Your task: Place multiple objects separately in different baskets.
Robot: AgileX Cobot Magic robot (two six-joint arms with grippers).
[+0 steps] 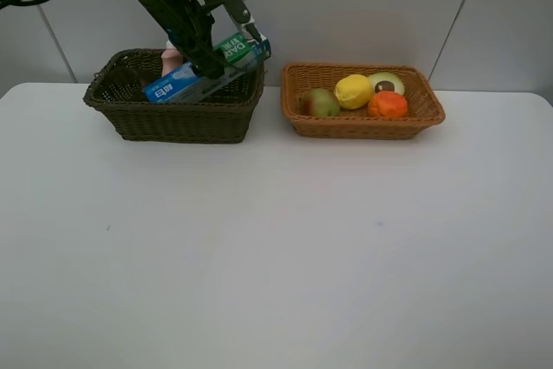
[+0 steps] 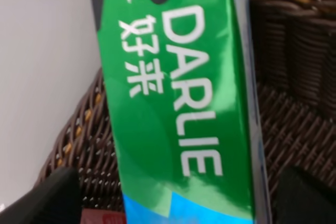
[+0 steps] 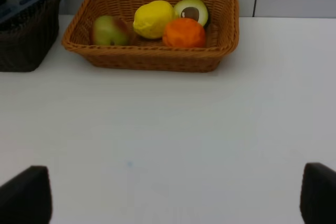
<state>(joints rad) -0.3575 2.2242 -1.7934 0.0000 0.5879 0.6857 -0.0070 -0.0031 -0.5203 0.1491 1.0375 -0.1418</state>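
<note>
The left gripper (image 1: 210, 65) hangs over the dark wicker basket (image 1: 130, 114), with the DARLIE toothpaste box (image 1: 207, 68) lying tilted across the basket's right rim. The fingers do not grip the box. The pear (image 1: 320, 102), lemon (image 1: 353, 91), avocado half (image 1: 386, 83) and orange (image 1: 388, 104) sit in the tan basket (image 1: 363, 125). This looks like the box's placement; next the left gripper likely needs to rise away. The right gripper (image 3: 173, 192) stands wide open, empty.

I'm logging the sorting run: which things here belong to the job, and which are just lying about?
Job:
dark basket
tan basket
toothpaste box
pink bottle
pear
lemon
avocado
orange

Lying about:
nothing on the white table.
</note>
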